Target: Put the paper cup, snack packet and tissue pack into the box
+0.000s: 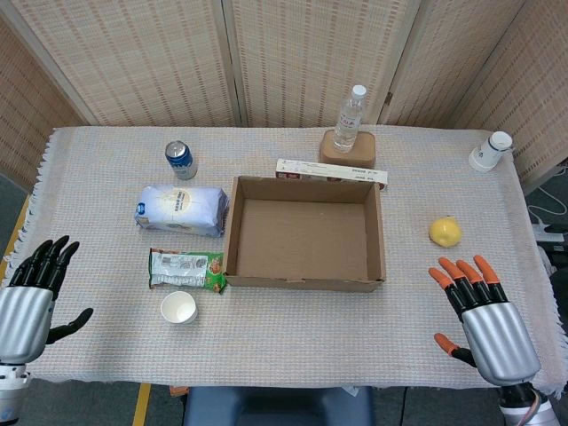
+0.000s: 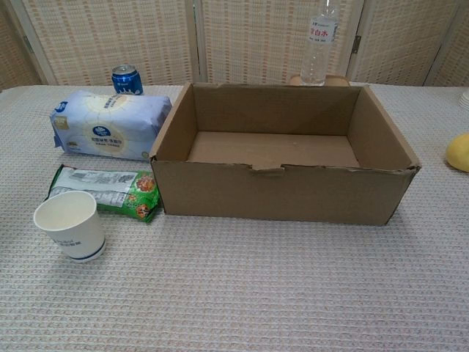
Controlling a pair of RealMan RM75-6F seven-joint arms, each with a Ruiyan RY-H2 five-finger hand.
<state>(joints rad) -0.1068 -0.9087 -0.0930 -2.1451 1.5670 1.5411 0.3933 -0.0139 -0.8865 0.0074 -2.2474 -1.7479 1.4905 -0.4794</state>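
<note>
An empty cardboard box stands open in the middle of the table. Left of it lie the pale blue tissue pack, the green snack packet and, nearest me, the upright white paper cup. My left hand hovers at the table's front left corner, fingers spread, holding nothing. My right hand is at the front right, fingers apart and empty. Neither hand shows in the chest view.
A blue can stands behind the tissue pack. A water bottle sits on a brown block behind the box, beside a flat white carton. A yellow fruit lies right of the box; a white cup lies far right.
</note>
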